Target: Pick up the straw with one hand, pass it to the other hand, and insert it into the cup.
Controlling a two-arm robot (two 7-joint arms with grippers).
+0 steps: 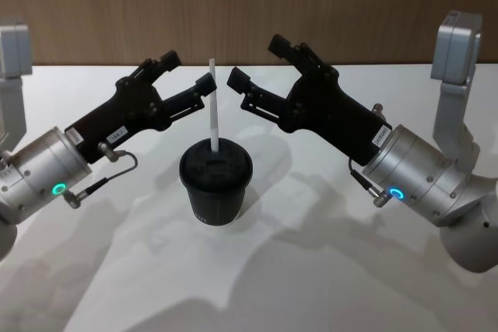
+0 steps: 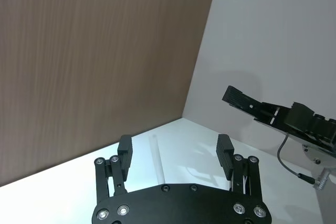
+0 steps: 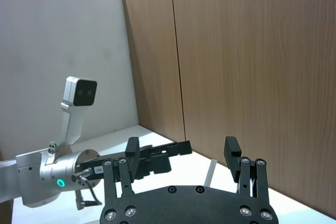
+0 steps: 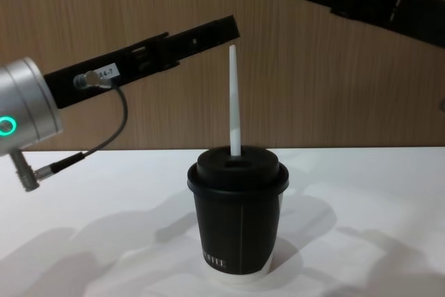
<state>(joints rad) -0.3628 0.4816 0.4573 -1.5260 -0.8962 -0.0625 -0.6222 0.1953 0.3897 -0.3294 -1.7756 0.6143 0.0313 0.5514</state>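
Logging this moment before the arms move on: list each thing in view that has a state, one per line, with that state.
straw: standing upright in the cup's lid hole, slanted tip up, held by neither gripper.
cup: upright on the table, lid on.
left gripper: open, raised beside the straw's top, not gripping it.
right gripper: open, raised on the cup's other side, holding nothing.

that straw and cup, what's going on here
The white straw stands upright in the lid of the black paper cup on the white table. Neither gripper holds it. The left gripper hangs open just beside the straw's upper end, with the straw between its fingers in its wrist view but not touching them. The right gripper is open too, raised on the straw's other side. The insertion looks done.
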